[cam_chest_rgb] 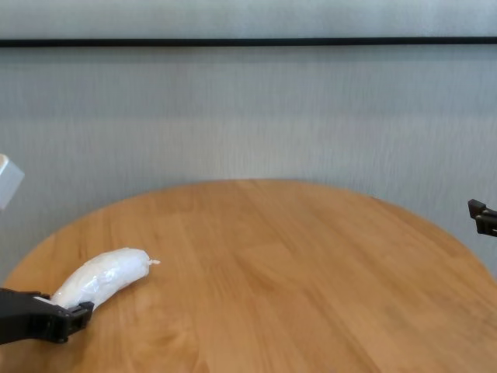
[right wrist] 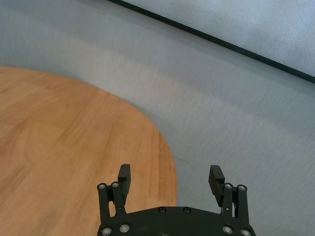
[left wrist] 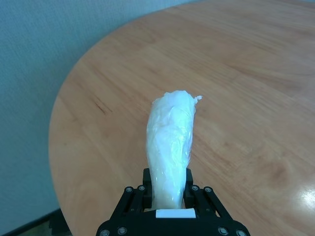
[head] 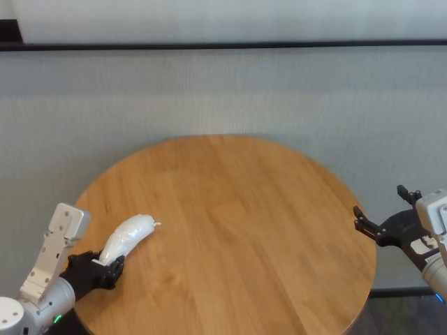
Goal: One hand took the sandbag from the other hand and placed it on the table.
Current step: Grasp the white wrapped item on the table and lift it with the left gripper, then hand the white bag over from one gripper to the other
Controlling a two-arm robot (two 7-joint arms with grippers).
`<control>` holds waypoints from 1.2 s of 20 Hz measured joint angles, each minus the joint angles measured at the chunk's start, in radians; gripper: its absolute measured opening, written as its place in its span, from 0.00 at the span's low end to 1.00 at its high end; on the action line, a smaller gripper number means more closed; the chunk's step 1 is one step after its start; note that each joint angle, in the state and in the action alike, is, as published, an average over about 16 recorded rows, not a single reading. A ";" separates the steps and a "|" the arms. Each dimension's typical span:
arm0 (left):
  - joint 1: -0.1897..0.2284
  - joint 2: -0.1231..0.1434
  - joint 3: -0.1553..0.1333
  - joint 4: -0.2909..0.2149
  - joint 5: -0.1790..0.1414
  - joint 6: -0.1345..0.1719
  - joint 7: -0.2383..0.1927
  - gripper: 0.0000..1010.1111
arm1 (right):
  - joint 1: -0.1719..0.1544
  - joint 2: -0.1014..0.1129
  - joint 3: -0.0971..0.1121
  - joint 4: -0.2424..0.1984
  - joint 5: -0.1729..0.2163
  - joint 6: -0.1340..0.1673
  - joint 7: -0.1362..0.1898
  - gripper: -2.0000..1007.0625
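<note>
My left pincer (head: 115,265) sits at about 8 o'clock on the round wooden worktop (head: 237,223), low over the near-left rim. Its fingers are closed against the two sides of one end of the white bag (head: 128,237). In the left wrist view the bag (left wrist: 170,150) runs out from between the fingers (left wrist: 146,183) and its pinched end points away from the pincer (left wrist: 167,189), toward the worktop (left wrist: 246,98) centre. The chest view shows the bag (cam_chest_rgb: 101,277) lying low along the worktop (cam_chest_rgb: 272,272), with the pincer (cam_chest_rgb: 70,315) at its near end; I cannot tell whether the bag's full length touches the wood.

My right pincer (head: 383,227) is at about 3 o'clock, just off the worktop edge and well apart from the bag. Its fingers are spread wide and hold nothing. In the right wrist view both fingertips (right wrist: 124,173) stand apart with a clear gap between them, and the pincer (right wrist: 171,177) sits in front of the worktop (right wrist: 59,132) rim and the grey wall (right wrist: 236,123) beyond it. In the chest view only the tip of this pincer (cam_chest_rgb: 481,216) shows at the right border.

A pale grey wall (head: 223,91) with a dark horizontal strip (head: 223,46) stands behind the worktop at 12 o'clock.
</note>
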 joint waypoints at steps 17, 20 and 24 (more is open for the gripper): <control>-0.002 0.000 0.000 0.000 0.001 0.000 -0.003 0.34 | 0.000 0.000 0.000 0.000 0.000 0.000 0.000 0.99; -0.007 0.001 0.000 0.002 0.004 -0.001 -0.009 0.34 | 0.000 0.000 0.000 0.000 0.000 0.000 0.000 0.99; -0.022 0.003 0.002 0.006 0.014 -0.002 -0.025 0.34 | 0.000 0.000 0.000 0.000 0.000 0.000 0.000 0.99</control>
